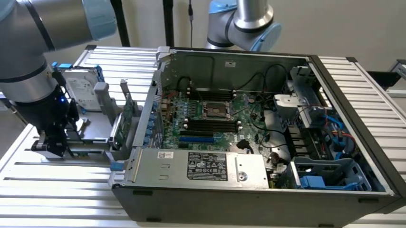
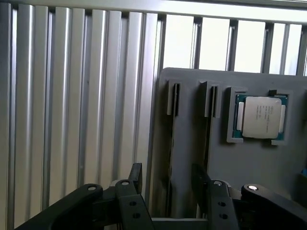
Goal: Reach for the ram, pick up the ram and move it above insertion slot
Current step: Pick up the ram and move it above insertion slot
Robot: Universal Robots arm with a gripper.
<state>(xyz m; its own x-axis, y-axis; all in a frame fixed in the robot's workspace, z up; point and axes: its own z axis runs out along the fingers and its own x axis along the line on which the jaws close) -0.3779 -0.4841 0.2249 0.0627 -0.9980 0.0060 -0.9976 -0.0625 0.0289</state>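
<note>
Slatted tabletop [image 1: 63, 190], nine o'clock of the computer case [image 1: 254, 199]: my open hand [image 2: 167, 171] hangs over the ram [image 2: 171, 139], a thin dark strip standing edge-up in its gray holder [image 2: 249, 163], lengthwise along the slats.

The arm [image 1: 28, 61] is silver-grey tubing with pale blue joint caps [image 1: 101, 19]. Its black gripper [image 2: 168, 177] has jointed fingers [image 2: 135, 175] with bright round pins, and perhaps a small blue light.
</note>
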